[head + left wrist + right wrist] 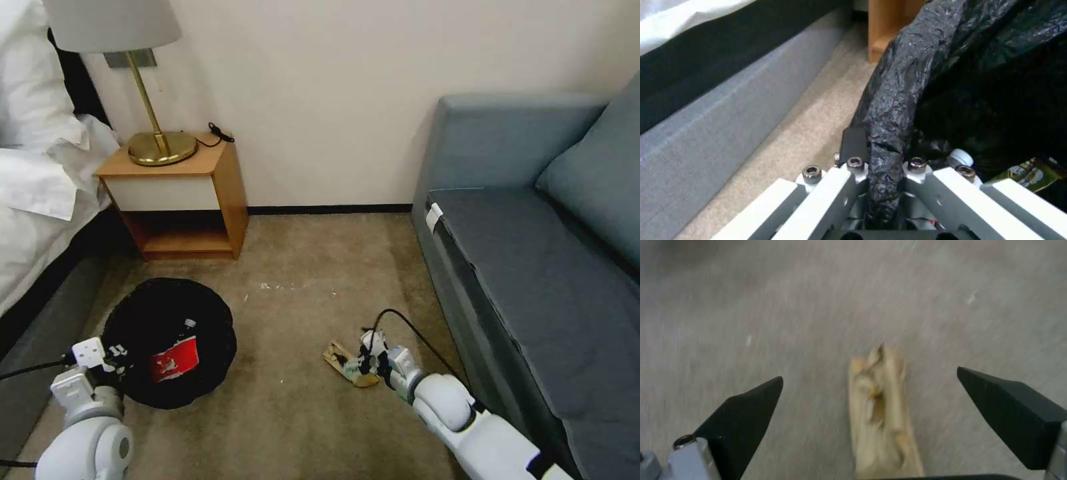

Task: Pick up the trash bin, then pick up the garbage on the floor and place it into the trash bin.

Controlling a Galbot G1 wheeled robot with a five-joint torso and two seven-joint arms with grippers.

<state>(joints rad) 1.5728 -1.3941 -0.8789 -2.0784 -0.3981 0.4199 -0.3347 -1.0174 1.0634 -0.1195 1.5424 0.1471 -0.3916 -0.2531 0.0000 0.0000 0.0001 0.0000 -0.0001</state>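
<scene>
The trash bin [170, 340] is held up off the carpet [293, 413] at my left, and my left gripper [880, 173] is clamped on its bag-lined rim. Inside lie one red-white packet [175, 360], its print unreadable, and one bottle [961, 157] with a white cap. My right gripper [869, 396] hangs wide open, holding nothing, astride one tan paper piece [882, 413] on the floor.

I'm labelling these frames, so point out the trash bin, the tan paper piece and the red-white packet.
trash bin [137, 313]: head view, bag-lined rim.
tan paper piece [882, 413]: right wrist view, crumpled middle.
red-white packet [175, 360]: head view, red face, inside the bin.
</scene>
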